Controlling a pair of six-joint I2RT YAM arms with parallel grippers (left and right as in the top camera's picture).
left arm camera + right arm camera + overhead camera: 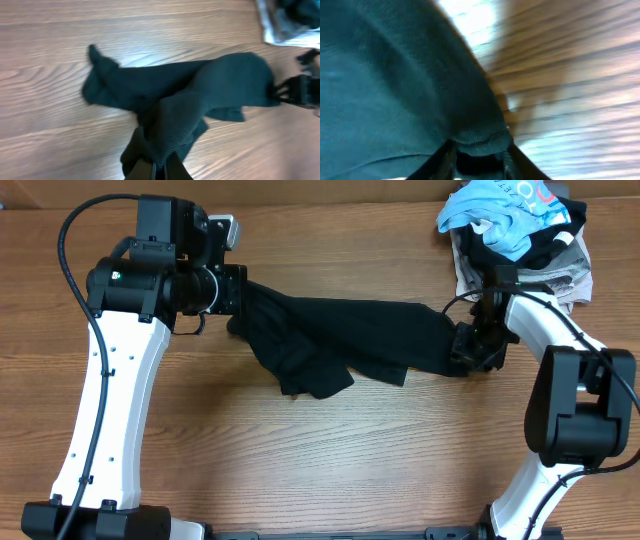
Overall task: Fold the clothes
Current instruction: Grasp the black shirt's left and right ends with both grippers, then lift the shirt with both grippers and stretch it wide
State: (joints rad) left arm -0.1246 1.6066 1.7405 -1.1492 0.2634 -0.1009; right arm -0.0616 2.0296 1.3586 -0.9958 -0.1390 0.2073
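Note:
The clothes [340, 340], a long black garment, lie stretched across the wooden table between my two grippers, with a loose flap sagging toward the front. My left gripper [238, 295] holds the left end; in the left wrist view the left gripper [160, 167] is shut on a bunched fold of the clothes [200, 95]. My right gripper [462, 350] is at the right end. In the right wrist view the hem of the clothes [395, 75] fills the gap between the right gripper's [479, 160] fingers, which are closing on it.
A pile sits at the back right corner: a light blue shirt [510, 210] on top of grey-white patterned fabric [575, 280], just behind the right arm. Bare wooden table [350, 450] lies in front of the garment.

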